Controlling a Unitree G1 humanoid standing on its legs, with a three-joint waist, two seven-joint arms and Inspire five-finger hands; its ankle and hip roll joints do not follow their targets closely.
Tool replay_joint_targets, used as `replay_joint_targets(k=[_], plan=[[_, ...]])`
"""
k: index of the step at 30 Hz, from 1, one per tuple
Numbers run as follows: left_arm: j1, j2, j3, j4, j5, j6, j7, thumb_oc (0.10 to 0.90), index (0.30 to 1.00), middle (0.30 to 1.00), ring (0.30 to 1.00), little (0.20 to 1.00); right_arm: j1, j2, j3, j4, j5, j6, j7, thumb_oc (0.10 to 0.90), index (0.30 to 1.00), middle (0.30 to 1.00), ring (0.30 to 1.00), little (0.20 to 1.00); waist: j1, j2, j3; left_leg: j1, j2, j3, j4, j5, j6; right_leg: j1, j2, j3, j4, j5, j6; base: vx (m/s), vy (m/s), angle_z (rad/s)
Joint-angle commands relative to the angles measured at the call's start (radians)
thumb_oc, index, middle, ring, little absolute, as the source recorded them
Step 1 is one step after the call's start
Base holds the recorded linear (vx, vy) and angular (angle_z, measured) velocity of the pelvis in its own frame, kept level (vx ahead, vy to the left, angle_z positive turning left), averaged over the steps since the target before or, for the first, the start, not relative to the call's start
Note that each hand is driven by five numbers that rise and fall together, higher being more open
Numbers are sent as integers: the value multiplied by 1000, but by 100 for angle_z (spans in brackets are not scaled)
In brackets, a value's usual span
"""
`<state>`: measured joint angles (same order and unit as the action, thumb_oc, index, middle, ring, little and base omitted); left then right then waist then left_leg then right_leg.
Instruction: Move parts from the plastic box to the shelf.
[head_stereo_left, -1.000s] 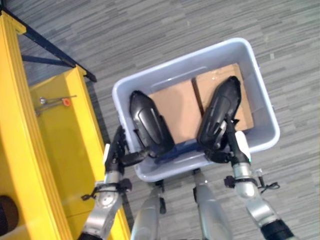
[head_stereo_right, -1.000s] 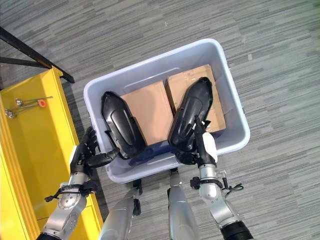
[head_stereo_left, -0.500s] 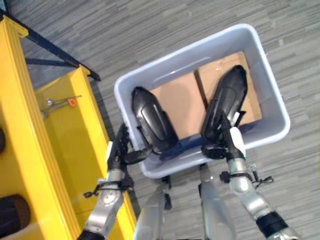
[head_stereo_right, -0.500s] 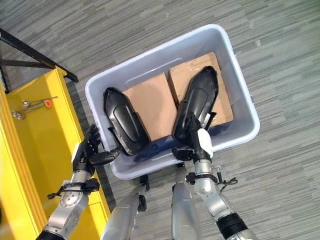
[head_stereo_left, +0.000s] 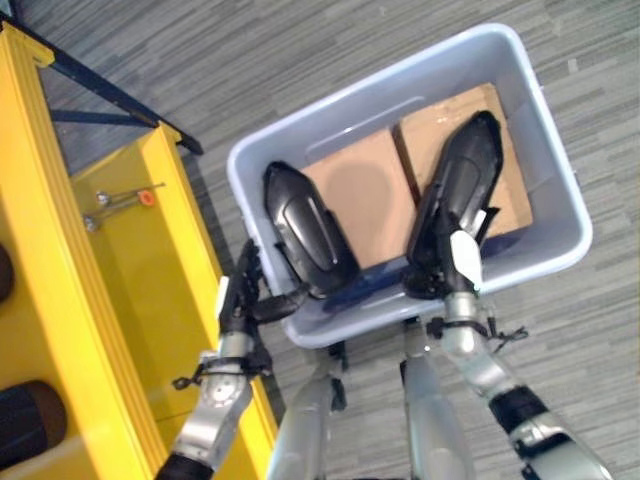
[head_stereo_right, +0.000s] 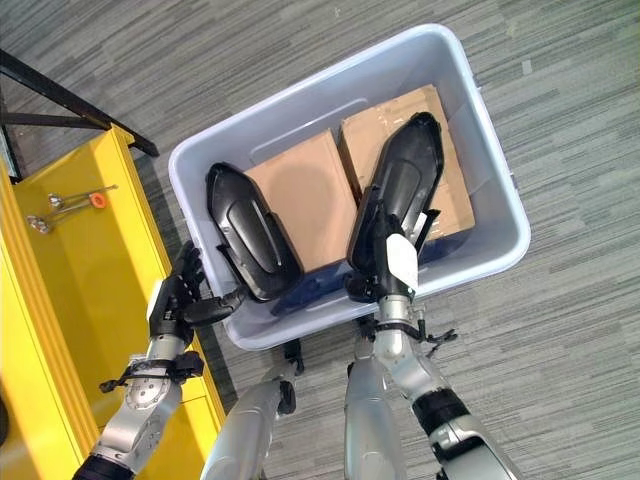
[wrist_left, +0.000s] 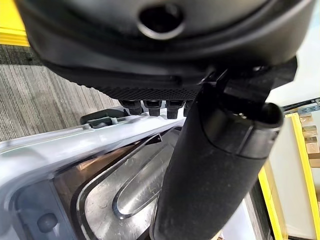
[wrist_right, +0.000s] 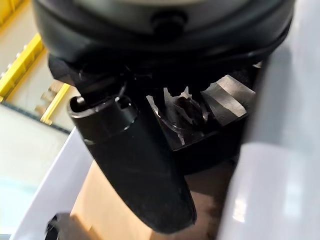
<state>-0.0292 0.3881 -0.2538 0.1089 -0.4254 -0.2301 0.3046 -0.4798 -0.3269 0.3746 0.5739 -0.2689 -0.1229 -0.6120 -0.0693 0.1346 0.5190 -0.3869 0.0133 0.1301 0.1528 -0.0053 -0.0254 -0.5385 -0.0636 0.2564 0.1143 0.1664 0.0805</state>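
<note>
Left eye view has the plastic box (head_stereo_left: 560, 215) holding two black parts (head_stereo_left: 308, 245) on cardboard, left hand (head_stereo_left: 243, 300) thumb hooked over its rim; right wrist view leaves the right hand (wrist_right: 135, 170) fingers impossible to read

- A grey carpet floor (head_stereo_left: 330, 60) with a fine pattern of short streaks covers the whole room in view, evenly lit.
- A bright yellow metal rack (head_stereo_left: 60, 300) with upright panels stands along the left side.
- A black metal bar frame (head_stereo_left: 110, 100) rises from the floor beside the yellow rack's far end.
- Small metal tools with an orange piece (head_stereo_left: 125, 197) lie on a yellow surface of the rack.
</note>
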Motion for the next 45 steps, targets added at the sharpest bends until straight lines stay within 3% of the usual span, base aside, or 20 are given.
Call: replay_joint_targets(k=[1,10,14,19,25,37,45], plan=[[12,40,-30,-90,3,-90,2,900,1000,1000,1000,1000,50,4,21,28,42,-8,6,400,300,300,300,300,11,30,-54,-85,-19,-24,222,-157,25,-56,-67,5,103,-94,53,0,0,0],[13,40,-18,-85,14,-86,7,900,1000,1000,1000,1000,92,-22,36,-5,10,-5,31,400,300,300,300,300,10,26,-56,-93,-16,-25,235,-166,26,-54,-62,4,105,-99,49,0,0,0],[14,45,-13,-92,14,-86,3,900,1000,1000,1000,1000,105,-53,57,-32,-87,16,35,400,300,300,300,300,11,16,-64,-94,-14,-28,234,-166,24,-52,-61,2,102,-99,48,0,0,0],[11,49,7,-81,22,-85,-9,900,1000,1000,1000,1000,172,-124,51,-145,-154,3,71,400,300,300,300,300,6,-24,-88,-68,-3,-43,214,-154,19,-18,-64,-12,89,-95,50,11,-13,3],[17,55,16,-82,21,-81,-26,900,1000,1000,1000,1000,200,-180,6,-264,-185,-14,67,400,300,300,300,300,10,-49,-122,-19,9,-70,173,-138,13,41,-71,-37,65,-94,49,30,-29,7],[53,79,56,-87,14,-53,-73,900,1000,1000,1000,1000,221,-247,-93,-561,-197,-74,71,400,300,300,300,300,44,-119,-248,165,62,-128,4,-77,-7,225,-72,-100,-28,-106,43,60,-60,9],[101,80,88,-86,19,-39,-87,900,1000,1000,1000,1000,252,-249,-132,-664,-173,-98,92,400,300,300,300,300,54,-137,-325,273,88,-144,-94,-43,-15,317,-63,-126,-63,-123,42,68,-34,10]])
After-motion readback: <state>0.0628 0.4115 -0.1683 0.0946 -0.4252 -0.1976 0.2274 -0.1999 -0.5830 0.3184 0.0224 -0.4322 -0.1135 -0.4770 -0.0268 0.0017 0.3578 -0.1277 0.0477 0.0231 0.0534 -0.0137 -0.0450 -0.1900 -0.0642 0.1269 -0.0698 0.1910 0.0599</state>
